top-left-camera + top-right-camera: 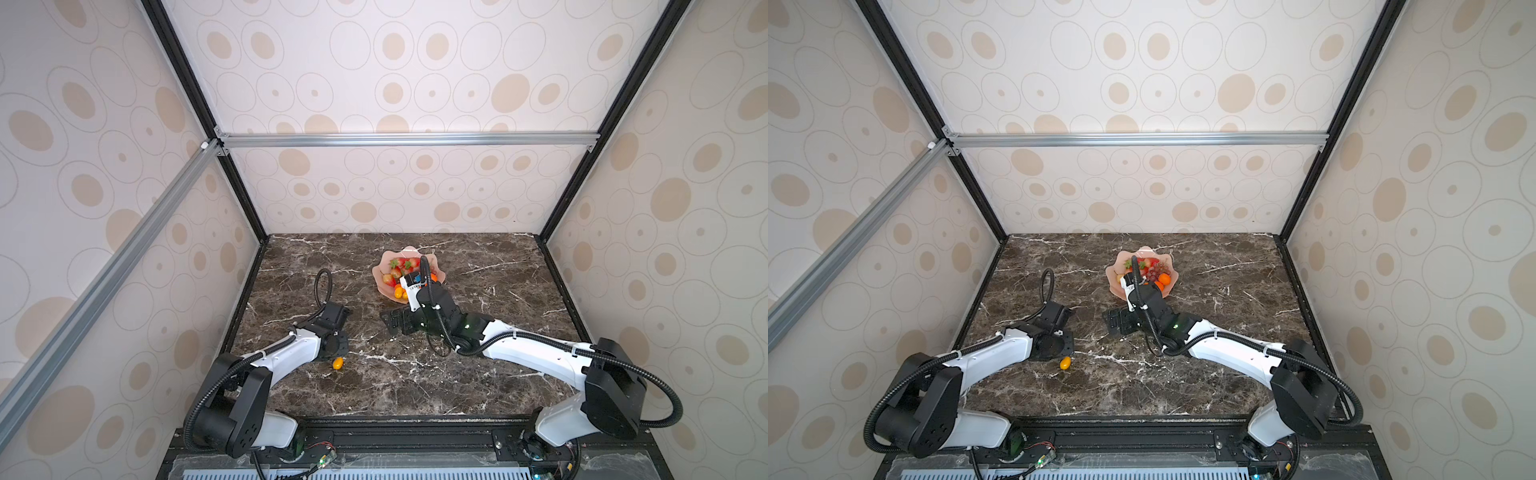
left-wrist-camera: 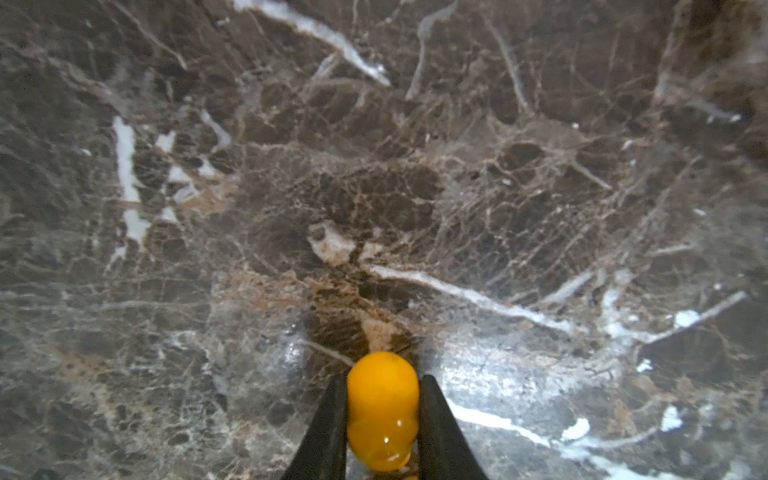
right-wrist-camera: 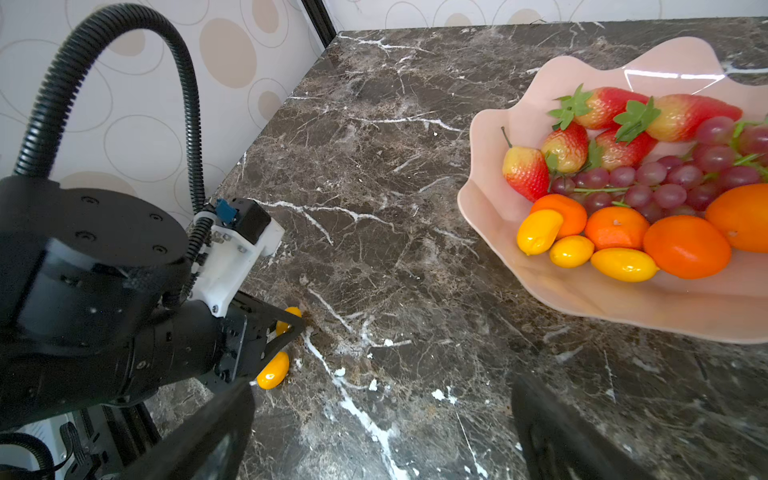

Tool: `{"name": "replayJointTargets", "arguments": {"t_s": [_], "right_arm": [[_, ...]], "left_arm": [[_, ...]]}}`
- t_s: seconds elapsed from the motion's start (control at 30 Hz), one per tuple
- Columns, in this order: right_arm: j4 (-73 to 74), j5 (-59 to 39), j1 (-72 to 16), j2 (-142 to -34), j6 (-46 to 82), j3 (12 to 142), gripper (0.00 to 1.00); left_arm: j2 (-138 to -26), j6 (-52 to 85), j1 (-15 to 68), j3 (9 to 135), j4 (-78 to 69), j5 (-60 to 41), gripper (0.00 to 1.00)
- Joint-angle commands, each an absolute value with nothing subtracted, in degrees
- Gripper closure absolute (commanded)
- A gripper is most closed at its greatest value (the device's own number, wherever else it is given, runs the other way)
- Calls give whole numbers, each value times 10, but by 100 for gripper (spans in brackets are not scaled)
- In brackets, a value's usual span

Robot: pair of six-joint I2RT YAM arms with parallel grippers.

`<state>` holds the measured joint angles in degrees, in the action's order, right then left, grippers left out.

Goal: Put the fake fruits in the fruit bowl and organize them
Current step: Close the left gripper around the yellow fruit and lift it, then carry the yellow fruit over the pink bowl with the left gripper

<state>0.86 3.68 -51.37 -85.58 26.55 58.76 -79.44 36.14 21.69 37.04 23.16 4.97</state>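
The pale pink fruit bowl (image 1: pixel 379 272) (image 3: pixel 490 216) stands at the middle back of the marble table. In it lie strawberries (image 3: pixel 598 106), a grape bunch (image 3: pixel 665 178), tangerines (image 3: pixel 685 245) and oval yellow fruits (image 3: pixel 623 264). My left gripper (image 2: pixel 383 379) is low at the front left, shut on a small oval yellow-orange fruit (image 2: pixel 382 399) that both fingers touch. Yellow-orange (image 1: pixel 337 363) shows beside that gripper in both top views; one fruit or two, I cannot tell. My right gripper (image 3: pixel 380 436) hangs open and empty just in front of the bowl.
Patterned walls close in the table (image 1: pixel 478 374) on the left, back and right. A black rail (image 1: pixel 395 432) runs along the front edge. The left arm's black cable (image 1: pixel 322 286) loops up to the left of the bowl.
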Motion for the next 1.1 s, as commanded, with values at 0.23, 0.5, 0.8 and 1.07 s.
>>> {"name": "replayJointTargets", "arguments": {"t_s": [0.23,0.5,0.8,1.07], "right_arm": [[28,26,-498,-838,300,573,0],[111,-69,-433,-818,375,512,0],[105,-86,-374,-775,388,476,0],[67,-83,-320,-738,383,460,0]], "left_arm": [[-781,345,234,446,256,43,74],[-833,345,265,521,245,31,74],[-940,335,305,658,240,18,75],[-1045,318,336,784,251,10,75]]}}
